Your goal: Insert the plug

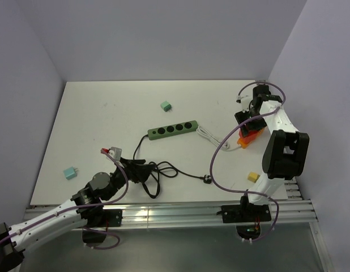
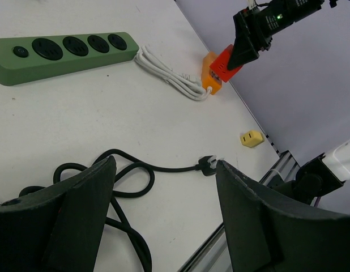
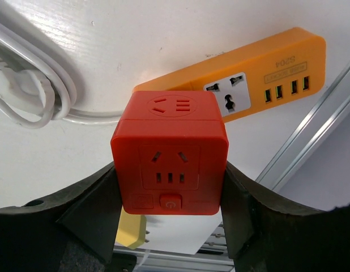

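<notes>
Right wrist: right tool pinches red cube socket, staging step; left tool spread, likely grasps black plug next.

The orange power strip carries small upside-down print beside its USB ports, too blurred to read. The button on the red socket cube bears a power symbol.
</notes>
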`<state>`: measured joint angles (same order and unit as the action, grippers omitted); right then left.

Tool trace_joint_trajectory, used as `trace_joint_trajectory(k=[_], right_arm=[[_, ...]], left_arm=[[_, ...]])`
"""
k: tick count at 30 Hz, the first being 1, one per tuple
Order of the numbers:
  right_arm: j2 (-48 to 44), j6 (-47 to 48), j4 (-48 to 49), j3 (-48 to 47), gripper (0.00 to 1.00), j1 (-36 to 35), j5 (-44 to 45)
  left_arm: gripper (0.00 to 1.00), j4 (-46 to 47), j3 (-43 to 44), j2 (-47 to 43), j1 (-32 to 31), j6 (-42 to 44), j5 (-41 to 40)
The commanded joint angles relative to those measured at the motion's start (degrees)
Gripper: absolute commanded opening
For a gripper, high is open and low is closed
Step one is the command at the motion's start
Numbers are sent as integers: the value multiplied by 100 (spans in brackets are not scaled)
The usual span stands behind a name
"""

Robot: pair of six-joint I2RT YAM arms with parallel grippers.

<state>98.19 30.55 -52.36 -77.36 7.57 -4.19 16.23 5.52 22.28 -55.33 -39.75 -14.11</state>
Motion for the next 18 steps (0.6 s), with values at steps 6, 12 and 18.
trace_joint_trajectory(k=[6,12,18], right_arm=[[-580,-479,462,291,0,51,-294],[-1397,-1094,753,590,0,34,-311],[-2101,-1507,999,898,0,-291,-4]], left_arm=[[77,118,273,259,-22,20,198],[76,-251,581,408,-22,64,233],[76,-480,784,505,-22,-129,207]])
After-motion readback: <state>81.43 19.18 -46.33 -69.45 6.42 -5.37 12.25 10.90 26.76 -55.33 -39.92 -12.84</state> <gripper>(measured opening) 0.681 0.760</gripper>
